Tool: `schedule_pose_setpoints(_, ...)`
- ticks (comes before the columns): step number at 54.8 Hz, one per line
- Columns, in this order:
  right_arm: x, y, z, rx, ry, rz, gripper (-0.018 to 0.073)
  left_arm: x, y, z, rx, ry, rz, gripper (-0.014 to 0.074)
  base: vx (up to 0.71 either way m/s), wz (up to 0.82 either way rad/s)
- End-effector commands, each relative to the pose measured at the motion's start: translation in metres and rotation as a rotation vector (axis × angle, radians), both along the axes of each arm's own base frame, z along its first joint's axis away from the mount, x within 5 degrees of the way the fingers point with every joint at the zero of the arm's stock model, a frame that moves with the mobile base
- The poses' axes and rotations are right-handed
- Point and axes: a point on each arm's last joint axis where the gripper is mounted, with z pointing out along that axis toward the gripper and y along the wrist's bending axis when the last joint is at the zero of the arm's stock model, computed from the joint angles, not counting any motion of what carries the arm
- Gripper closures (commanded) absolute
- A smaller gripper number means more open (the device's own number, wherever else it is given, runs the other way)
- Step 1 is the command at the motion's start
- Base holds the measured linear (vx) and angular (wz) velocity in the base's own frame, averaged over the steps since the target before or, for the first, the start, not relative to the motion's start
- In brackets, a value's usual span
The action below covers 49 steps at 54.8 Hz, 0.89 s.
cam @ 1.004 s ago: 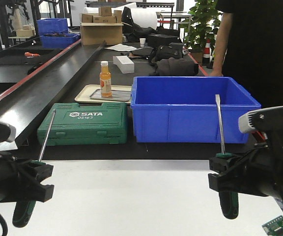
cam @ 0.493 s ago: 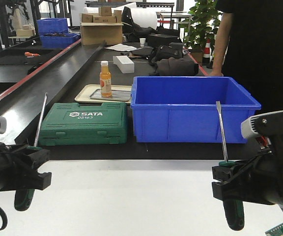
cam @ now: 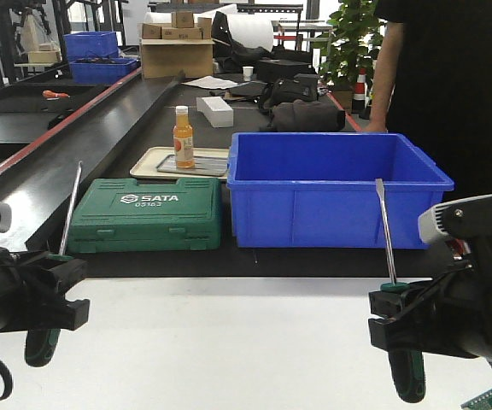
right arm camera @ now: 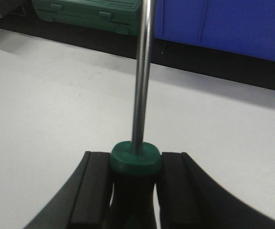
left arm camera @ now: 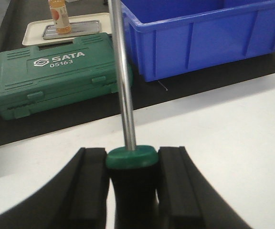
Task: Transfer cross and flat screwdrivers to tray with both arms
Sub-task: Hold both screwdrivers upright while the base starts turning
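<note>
My left gripper (cam: 56,272) hangs low at the left over the white table (cam: 229,342), shut on the black-and-green handle of a screwdriver (cam: 69,209). Its thin shaft points up, leaning slightly right, and ends in a slim tip, so this looks like the cross one. The left wrist view shows that gripper (left arm camera: 131,157) with both fingers pressed to the handle below the green collar, under the shaft (left arm camera: 123,86). My right gripper (cam: 393,301) is shut on the flat screwdriver (cam: 384,231), held upright. In the right wrist view that gripper (right arm camera: 136,160) clamps the handle too. The tray is out of view.
A deep blue bin (cam: 331,201) and a green SATA case (cam: 148,213) stand just beyond the white table's far edge. Behind them a beige tray (cam: 143,158) carries an orange bottle (cam: 183,137). A person (cam: 451,77) stands at the back right. A small circuit board (cam: 485,397) lies bottom right.
Over the last second my left gripper rose and shifted left with its screwdriver. My right gripper sank slightly with the flat screwdriver. Both have barely moved in the last half second.
</note>
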Motion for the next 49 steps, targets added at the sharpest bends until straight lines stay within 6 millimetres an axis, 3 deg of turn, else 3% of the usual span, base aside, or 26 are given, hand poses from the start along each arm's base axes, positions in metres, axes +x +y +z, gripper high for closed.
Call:
schedule_pose_setpoints(1, -0.0007, -0.0010, 0.0238, 0.040, -0.133, -0.008, 0.0567, -0.0035, 0.0015, 0.0284, -0.062, -0.148, 0.019, 0.0596, 0.00, 0.00)
schedule_pose_setpoints(49, -0.0006, -0.0010, 0.0241, 0.041, -0.136, -0.008, 0.0567, -0.0035, 0.0015, 0.0282, -0.062, -0.147, 0.018, 0.0596, -0.09, 0.02)
